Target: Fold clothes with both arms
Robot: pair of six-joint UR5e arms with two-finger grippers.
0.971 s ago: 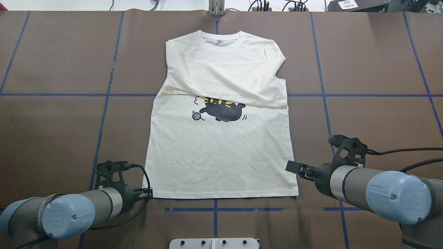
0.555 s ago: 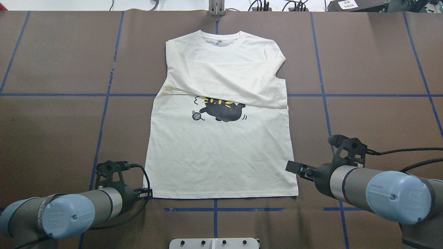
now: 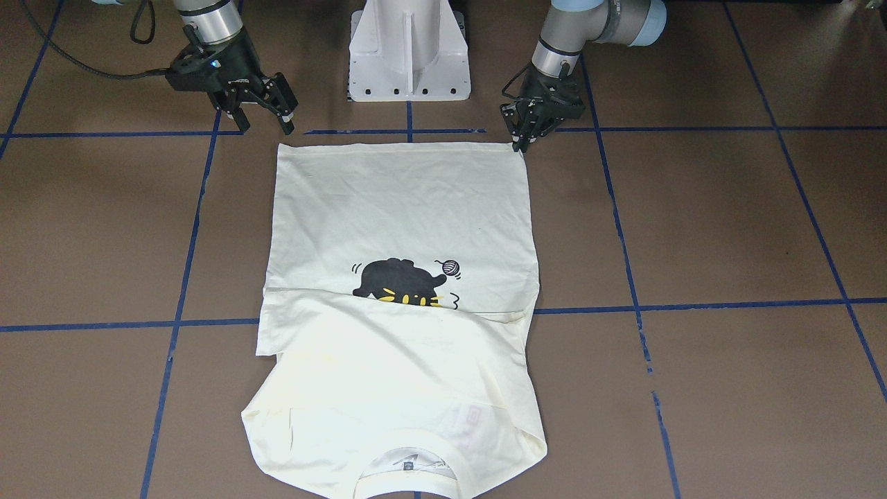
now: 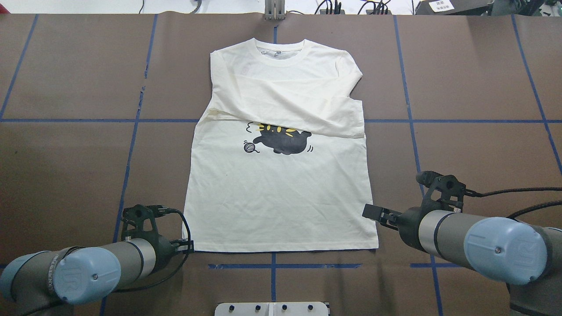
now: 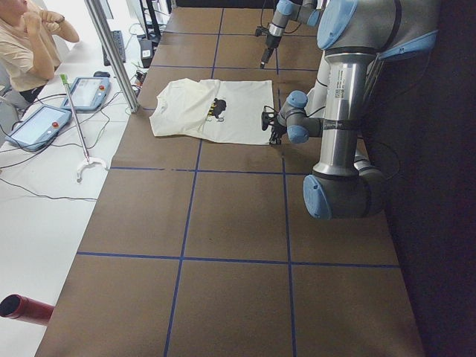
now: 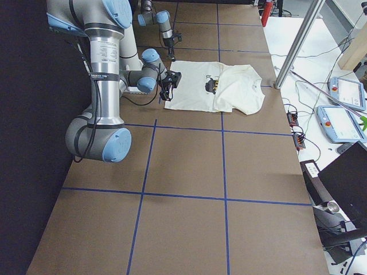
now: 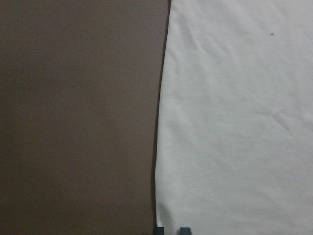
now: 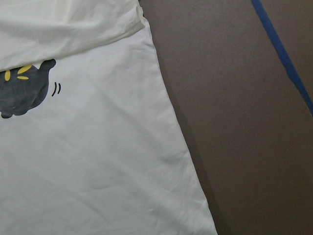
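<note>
Your shirt (image 4: 281,197) lies flat mid-bench (image 4: 66,175), collar toward the far edge, hem toward the robot's edge. Both sleeves (image 4: 285,109) are already folded across the chest; folding the body is left. Your right gripper (image 3: 265,125) hangs wide open and empty by the hem's right corner. Your left gripper (image 3: 523,142) sits narrowed at the left corner, and I can't tell whether it grips cloth.

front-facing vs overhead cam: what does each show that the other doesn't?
Front-facing only: the right claw seen end on with its fingers spread, the left claw tip at a hem corner of the T-shirt, and more of the white pedestal.
Overhead only: the whole collar, cropped in the front-facing view, and cables past the table's far edge.
Both: sleeves folded across the chest, partly covering the cat print, and the blue tape grid.
</note>
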